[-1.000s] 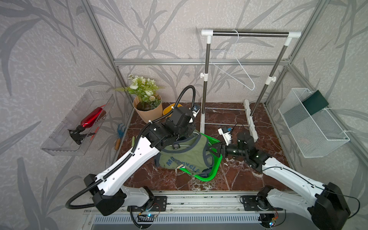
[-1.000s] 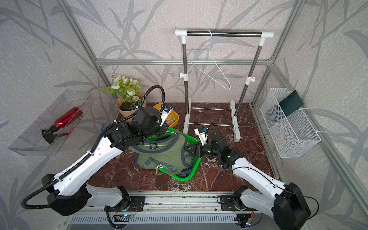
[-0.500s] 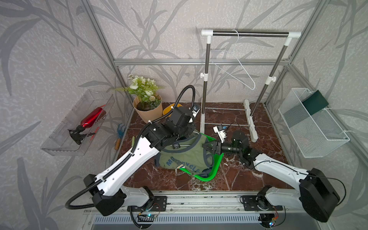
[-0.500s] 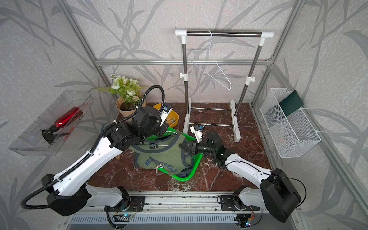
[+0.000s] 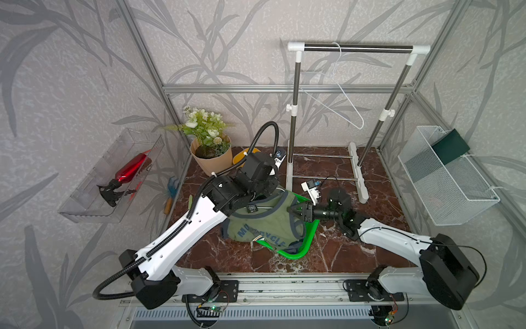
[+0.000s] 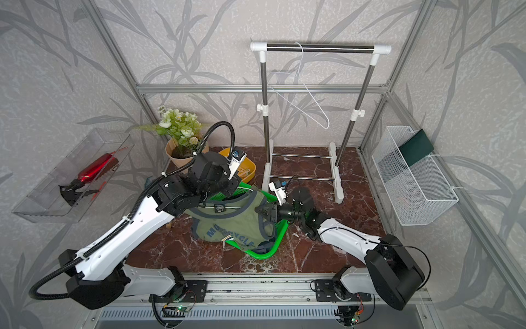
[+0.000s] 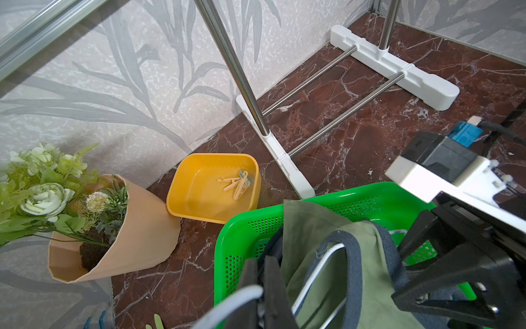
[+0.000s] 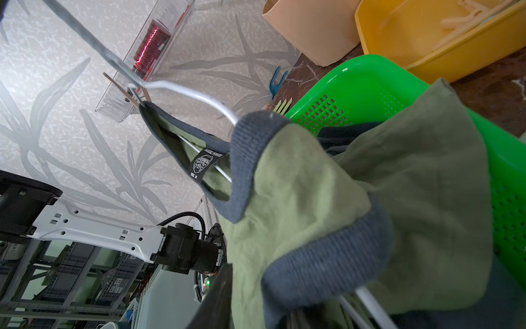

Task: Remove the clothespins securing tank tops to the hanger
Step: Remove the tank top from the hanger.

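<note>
My left gripper [image 7: 263, 284] is shut on a white wire hanger [image 7: 239, 299] and holds it over a green basket [image 5: 307, 236]. An olive-green tank top [image 5: 264, 225] with "MOTORCYCLE" lettering hangs from that hanger. In the right wrist view a tan clothespin [image 8: 125, 91] clips the far strap to the hanger [image 8: 196, 95]. My right gripper [image 5: 296, 212] is at the near shoulder. Its jaws stand apart around the navy-trimmed fabric [image 8: 313, 185], and one finger [image 8: 220, 293] shows. What lies between them is hidden by cloth. Bluish cloth [image 6: 263, 247] lies in the basket.
A yellow tray [image 7: 199, 199] behind the basket holds several loose clothespins [image 7: 237, 182]. Beside it stands a flower pot [image 5: 212, 159]. A clothes rack [image 5: 293, 128] with an empty white hanger [image 5: 341, 99] is at the back. A wire basket [image 5: 444, 176] hangs on the right wall.
My right gripper has moved left up to the tank top's near shoulder, and its jaws have narrowed. The left arm and the hanger have stayed put.
</note>
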`<state>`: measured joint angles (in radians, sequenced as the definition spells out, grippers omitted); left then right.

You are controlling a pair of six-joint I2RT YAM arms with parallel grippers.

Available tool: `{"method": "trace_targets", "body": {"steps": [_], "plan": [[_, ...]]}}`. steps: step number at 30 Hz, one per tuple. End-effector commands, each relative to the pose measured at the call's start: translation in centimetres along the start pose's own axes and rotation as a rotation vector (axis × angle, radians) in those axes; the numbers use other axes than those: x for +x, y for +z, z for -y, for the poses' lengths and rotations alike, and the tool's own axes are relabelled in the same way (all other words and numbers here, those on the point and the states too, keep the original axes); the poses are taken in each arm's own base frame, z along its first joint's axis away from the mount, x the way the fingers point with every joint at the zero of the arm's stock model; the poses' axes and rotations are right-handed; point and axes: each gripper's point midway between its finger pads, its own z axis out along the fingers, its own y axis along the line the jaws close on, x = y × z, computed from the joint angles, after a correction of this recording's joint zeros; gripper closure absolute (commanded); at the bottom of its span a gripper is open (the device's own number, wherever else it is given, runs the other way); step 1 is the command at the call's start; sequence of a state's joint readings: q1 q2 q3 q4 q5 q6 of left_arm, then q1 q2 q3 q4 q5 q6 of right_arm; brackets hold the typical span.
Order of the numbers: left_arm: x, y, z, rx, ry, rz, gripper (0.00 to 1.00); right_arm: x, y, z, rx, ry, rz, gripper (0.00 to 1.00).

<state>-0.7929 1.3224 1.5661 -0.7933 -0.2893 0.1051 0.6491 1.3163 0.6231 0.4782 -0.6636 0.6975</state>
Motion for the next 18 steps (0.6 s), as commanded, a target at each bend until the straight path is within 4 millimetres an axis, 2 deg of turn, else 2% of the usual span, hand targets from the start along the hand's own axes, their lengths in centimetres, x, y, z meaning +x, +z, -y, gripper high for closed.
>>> {"method": "trace_targets", "body": {"steps": [1, 4, 7, 10, 18], "plan": [[-0.9, -1.5, -0.7, -0.012, -0.003, 0.039, 1.00, -0.5, 0.0, -0.9, -0.030, -0.038, 0.025, 0.74], [-0.6, -1.5, -0.9, -0.024, 0.011, 0.027, 1.00, -0.5, -0.6, -0.5, 0.020, -0.056, 0.032, 0.85], [-0.6, -1.7, -1.1, -0.033, 0.020, 0.025, 1.00, -0.6, -1.5, -0.1, 0.071, -0.084, 0.040, 0.99], [-0.6, -2.0, -1.4, -0.040, 0.025, 0.026, 1.00, -0.6, -2.4, 0.7, 0.114, -0.072, 0.069, 1.00], [-0.4, -4.1, -2.6, -0.069, 0.015, 0.039, 1.00, -0.2, -6.4, 5.1, 0.301, 0.017, 0.220, 1.00]]}}
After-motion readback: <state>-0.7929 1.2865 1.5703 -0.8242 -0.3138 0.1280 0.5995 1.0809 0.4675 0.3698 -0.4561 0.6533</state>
